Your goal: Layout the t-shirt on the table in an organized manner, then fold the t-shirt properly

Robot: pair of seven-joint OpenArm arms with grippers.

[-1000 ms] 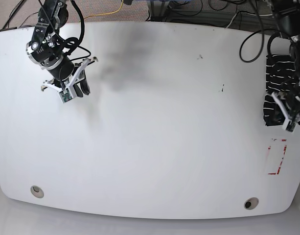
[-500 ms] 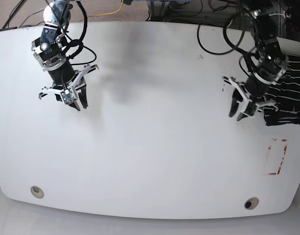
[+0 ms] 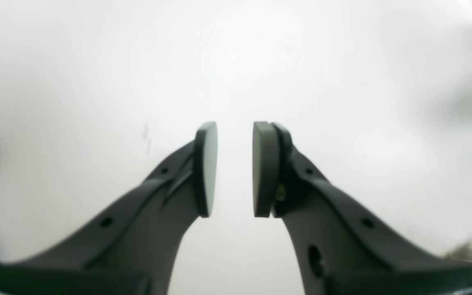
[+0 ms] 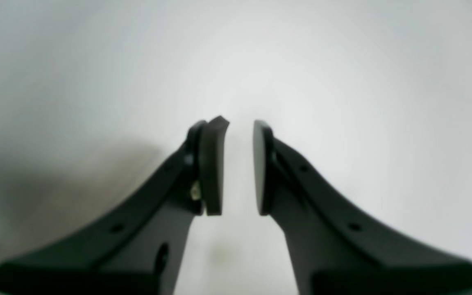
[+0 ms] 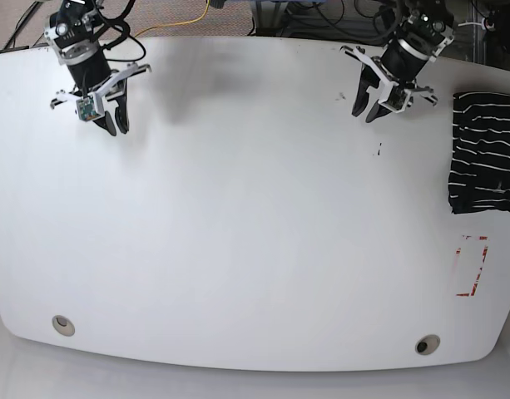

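In the left wrist view, the left gripper (image 3: 232,169) is seen with its pads a narrow gap apart and nothing between them; only the bare white table (image 3: 342,73) lies beneath.

In the right wrist view, the right gripper (image 4: 236,166) is likewise shown slightly parted and empty above bare tabletop.

In the base view, the t-shirt (image 5: 484,153) is seen folded into a compact block at the table's edge on that view's right, just above the red rectangular mark (image 5: 472,266). The left gripper (image 5: 373,106) is held near the far edge, apart from the garment; the right gripper (image 5: 112,116) is raised at the far corner on the opposite side. The fold is judged finished; only withdrawal is called for. Compared with half a second earlier, the left gripper has been drawn away from beside the shirt, and the right has been pulled back.
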